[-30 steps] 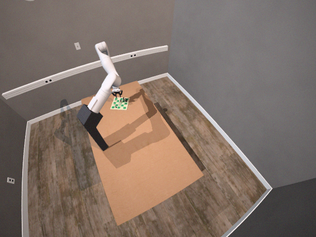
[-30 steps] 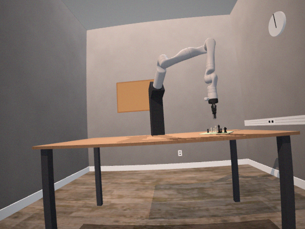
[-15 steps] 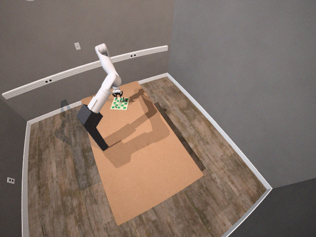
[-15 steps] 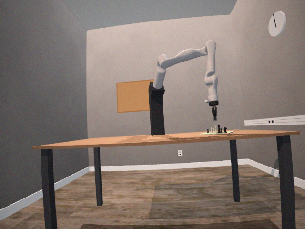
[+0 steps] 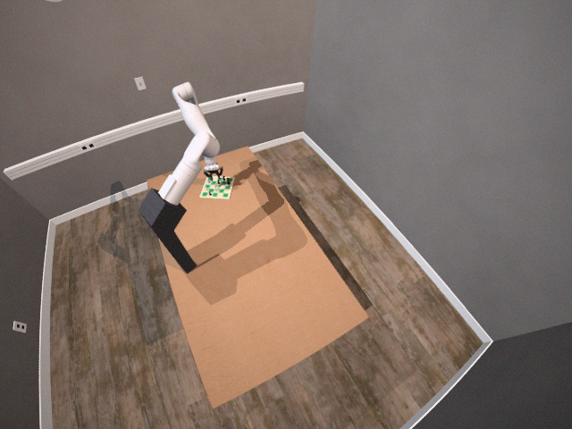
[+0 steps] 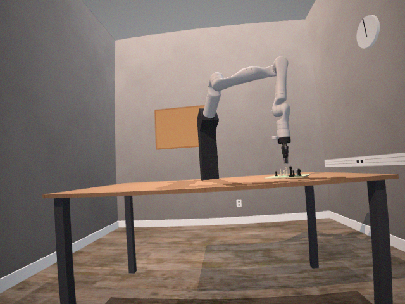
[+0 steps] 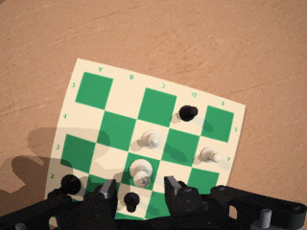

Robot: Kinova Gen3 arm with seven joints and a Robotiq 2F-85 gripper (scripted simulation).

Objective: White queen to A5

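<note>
A small green-and-cream chessboard lies on the wooden table; it also shows in the top view and the exterior view. In the wrist view, the largest white piece, seemingly the white queen, stands on a green square at the board's centre. Two smaller white pieces stand further away. Black pieces stand at the far side, the near edge and the near left corner. My gripper hovers above the board, fingers partly apart and empty, with the large white piece below and between them.
The arm's black pedestal stands on the table, left of the board. The board lies near the table's far end by the wall. The edge letters and numbers can be read in the wrist view.
</note>
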